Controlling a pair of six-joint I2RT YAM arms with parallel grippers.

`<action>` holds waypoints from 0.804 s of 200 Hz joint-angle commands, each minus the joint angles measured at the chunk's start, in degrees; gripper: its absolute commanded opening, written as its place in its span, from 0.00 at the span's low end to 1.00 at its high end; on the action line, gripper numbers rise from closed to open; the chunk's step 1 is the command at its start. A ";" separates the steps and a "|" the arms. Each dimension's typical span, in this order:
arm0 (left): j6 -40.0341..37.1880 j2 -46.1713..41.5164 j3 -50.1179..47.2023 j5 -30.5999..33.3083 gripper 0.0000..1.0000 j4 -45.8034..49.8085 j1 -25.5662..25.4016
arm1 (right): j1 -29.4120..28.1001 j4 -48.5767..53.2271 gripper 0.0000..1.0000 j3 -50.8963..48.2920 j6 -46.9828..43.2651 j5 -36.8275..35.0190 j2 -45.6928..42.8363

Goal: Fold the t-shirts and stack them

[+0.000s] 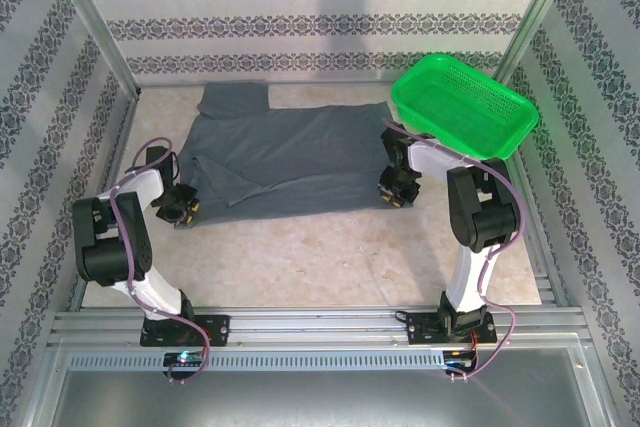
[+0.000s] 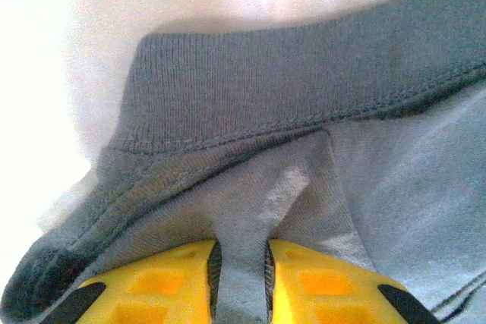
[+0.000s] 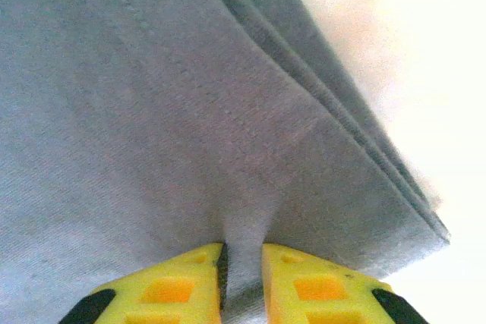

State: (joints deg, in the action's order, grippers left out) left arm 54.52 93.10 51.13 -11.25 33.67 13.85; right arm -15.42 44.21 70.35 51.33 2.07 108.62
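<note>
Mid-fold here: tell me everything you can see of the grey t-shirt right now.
The t-shirt is plain dark slate-grey, a thin soft knit with no print. It lies spread across the far half of the table, partly folded, with one sleeve pointing toward the back wall. The left gripper pinches a ridge of cloth just below the ribbed collar. The right gripper pinches cloth beside the layered edge on the opposite side.

The left arm (image 1: 120,237) and right arm (image 1: 478,212) have white links, black joints and trailing mauve cables (image 1: 152,141). The left gripper (image 2: 241,245) and right gripper (image 3: 244,247) have bright yellow fingers (image 2: 152,290) with black patches.
</note>
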 commanded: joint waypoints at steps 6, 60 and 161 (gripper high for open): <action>0.38 -3.55 -6.44 4.28 0.24 4.64 1.59 | -1.53 6.20 0.23 -6.24 2.98 -3.67 -3.86; 1.35 -14.31 -15.74 6.10 0.24 9.74 2.32 | -5.52 7.73 0.23 -19.11 8.45 -2.55 -13.88; 7.66 -23.46 -4.36 3.64 0.47 16.92 -4.48 | -9.41 -12.40 0.47 -13.93 -3.55 11.44 -25.62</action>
State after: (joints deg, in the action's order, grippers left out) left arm 57.63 70.43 44.40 -3.81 47.59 13.80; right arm -23.57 43.62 53.25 54.52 3.33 83.35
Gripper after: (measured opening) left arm 0.459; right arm 0.470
